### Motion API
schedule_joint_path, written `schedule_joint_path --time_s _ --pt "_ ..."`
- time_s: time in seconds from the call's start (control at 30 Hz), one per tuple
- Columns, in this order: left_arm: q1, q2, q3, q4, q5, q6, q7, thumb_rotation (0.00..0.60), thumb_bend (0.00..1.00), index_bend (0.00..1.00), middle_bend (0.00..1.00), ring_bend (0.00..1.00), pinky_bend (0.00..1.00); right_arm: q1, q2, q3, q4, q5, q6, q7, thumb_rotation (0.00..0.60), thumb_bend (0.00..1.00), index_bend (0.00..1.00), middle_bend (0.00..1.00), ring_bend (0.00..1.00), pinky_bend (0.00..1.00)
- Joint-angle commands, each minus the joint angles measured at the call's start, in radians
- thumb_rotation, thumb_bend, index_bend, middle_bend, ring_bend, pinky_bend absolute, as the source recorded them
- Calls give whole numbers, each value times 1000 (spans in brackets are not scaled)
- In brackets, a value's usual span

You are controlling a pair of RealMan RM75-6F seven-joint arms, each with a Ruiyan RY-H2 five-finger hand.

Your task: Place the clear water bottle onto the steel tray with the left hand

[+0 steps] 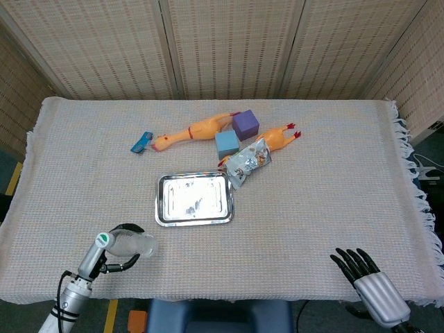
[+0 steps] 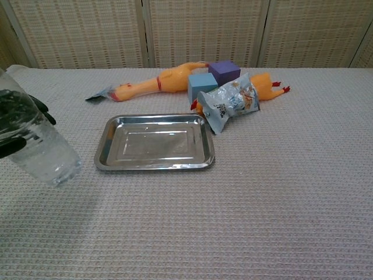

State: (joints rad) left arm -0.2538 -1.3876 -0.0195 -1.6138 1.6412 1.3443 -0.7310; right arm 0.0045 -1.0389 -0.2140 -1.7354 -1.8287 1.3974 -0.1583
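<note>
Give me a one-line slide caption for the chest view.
Left hand holds the tilted bottle beside the empty tray, toys and snack bag behind.

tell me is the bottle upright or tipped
Tipped: the bottle leans in the left hand, white cap toward the near-left, base toward the tray.

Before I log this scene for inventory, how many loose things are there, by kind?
Rubber chickens: 2
Cubes: 2
Snack bag: 1
Blue wrapper: 1
Steel tray: 1
Water bottle: 1
Total: 8
</note>
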Motion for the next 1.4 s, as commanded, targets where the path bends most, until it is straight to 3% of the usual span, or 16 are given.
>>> schedule_joint_path --time_s 0.03,0.13,0.23,0.37,0.6,0.8,1.1,1.17,1.27,1.4 --pt "-45 -18 -131 146 -204 -75 9 600 519 333 407 211 317 -2 -1 -3 0 -6 3 -5 600 15 0 0 0 0" --pt "-59 -7 -112 113 -173 -99 -31 600 518 333 403 208 316 -2 -7 -1 0 -2 -4 -19 600 15 0 0 0 0" --pt "-77 -21 -92 69 -126 -100 7 600 518 333 403 208 316 3 -10 2 -1 13 -22 -24 600 14 0 0 0 0" --pt "-130 -77 -123 46 -153 -144 94 600 519 333 401 207 317 9 -6 6 -3 25 -31 -16 600 15 0 0 0 0" --pt "-240 -180 -203 115 -276 -279 153 600 518 320 382 197 311 20 -4 28 -3 73 -48 0 600 15 0 0 0 0" --pt "-314 -283 -238 220 -324 -337 187 600 518 314 362 178 291 37 -8 42 0 120 -91 -2 600 15 0 0 0 0" --pt "-375 -355 -257 309 -340 -364 221 600 519 308 337 159 271 52 -5 53 -4 165 -124 5 600 15 0 0 0 0" --pt "-388 -371 -253 337 -346 -379 236 600 519 261 318 144 250 54 -3 53 -5 167 -126 8 600 15 0 0 0 0" --pt "-403 -394 -247 375 -347 -388 254 600 507 98 238 90 191 57 -2 52 -8 166 -127 15 600 15 0 0 0 0" --pt "-412 -412 -247 397 -334 -371 256 600 474 2 137 7 88 58 2 51 -8 169 -128 20 600 15 0 0 0 0"
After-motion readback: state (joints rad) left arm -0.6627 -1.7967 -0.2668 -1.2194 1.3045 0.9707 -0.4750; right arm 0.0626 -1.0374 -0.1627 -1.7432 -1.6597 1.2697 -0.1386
